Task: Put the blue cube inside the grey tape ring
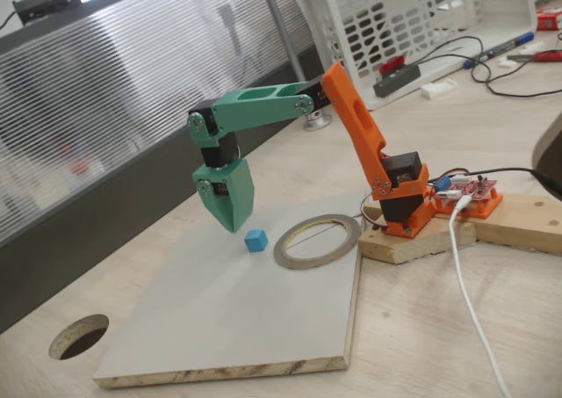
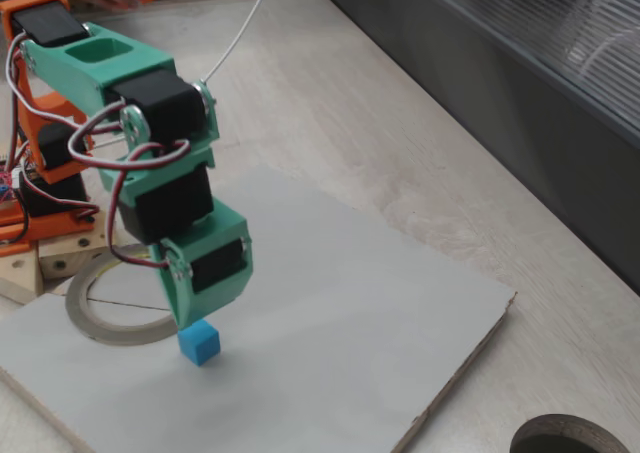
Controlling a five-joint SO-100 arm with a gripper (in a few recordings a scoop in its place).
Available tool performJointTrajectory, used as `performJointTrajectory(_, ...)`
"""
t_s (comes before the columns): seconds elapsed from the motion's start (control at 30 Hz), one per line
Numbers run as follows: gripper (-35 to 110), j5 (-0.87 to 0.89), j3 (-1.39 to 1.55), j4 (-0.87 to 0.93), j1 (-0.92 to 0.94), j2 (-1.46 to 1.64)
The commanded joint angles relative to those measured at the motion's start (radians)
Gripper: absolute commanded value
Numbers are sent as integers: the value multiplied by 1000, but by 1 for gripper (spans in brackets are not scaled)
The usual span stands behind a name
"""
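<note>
In a fixed view we see, at the far left, the round dark hole point(image 1: 79, 336) cut through the wooden desktop point(image 1: 421, 345), just off the corner of the pale grey board point(image 1: 219, 319). Next comes the green gripper point(image 1: 230, 224), pointing down and hanging above the board; its tip is just left of and slightly above the blue cube point(image 1: 255, 240). The cube lies on the board, free of the gripper as far as we can judge. Just to its right lies the grey tape ring point(image 1: 318, 241), flat on the board, empty inside, near the cube but apart from it. Further right stands the orange arm base point(image 1: 406, 200) on a wooden block point(image 1: 413, 240), with a red circuit board point(image 1: 474, 190) beside it.

In the other fixed view the gripper point(image 2: 188, 318) hovers right over the cube point(image 2: 199, 342), the ring point(image 2: 110, 318) to its left. The fingers look pressed together, though we cannot tell for sure
</note>
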Motion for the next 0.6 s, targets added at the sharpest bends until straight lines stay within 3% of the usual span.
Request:
performJointTrajectory(0.0,0,17,-14,3,17,95)
performJointTrajectory(0.37,-1,14,-11,6,17,130)
performJointTrajectory(0.57,0,8,-25,101,17,127)
